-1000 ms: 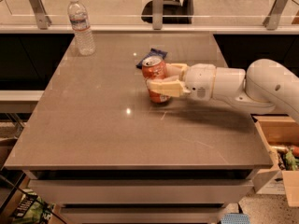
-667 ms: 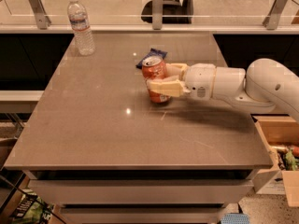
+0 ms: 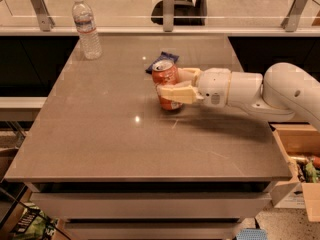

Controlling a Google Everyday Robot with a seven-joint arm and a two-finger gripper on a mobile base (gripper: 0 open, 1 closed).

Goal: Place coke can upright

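change: nothing is seen to have moved | pincer [image 3: 169, 85]: kept clamped around the coke can [image 3: 164, 76] | can: held inside the pincer, stood (a bit tilted) on the table [image 3: 100, 134] | task: likely only letting go is left

Glossy metal coke can [image 3: 164, 77] clasped mid-table by the gripper [image 3: 168, 84], its fingers [image 3: 176, 93] smooth matt cream plastic; table top [image 3: 100, 129] smooth grey, softly sheened, and that water bottle [image 3: 86, 30] clear shiny plastic
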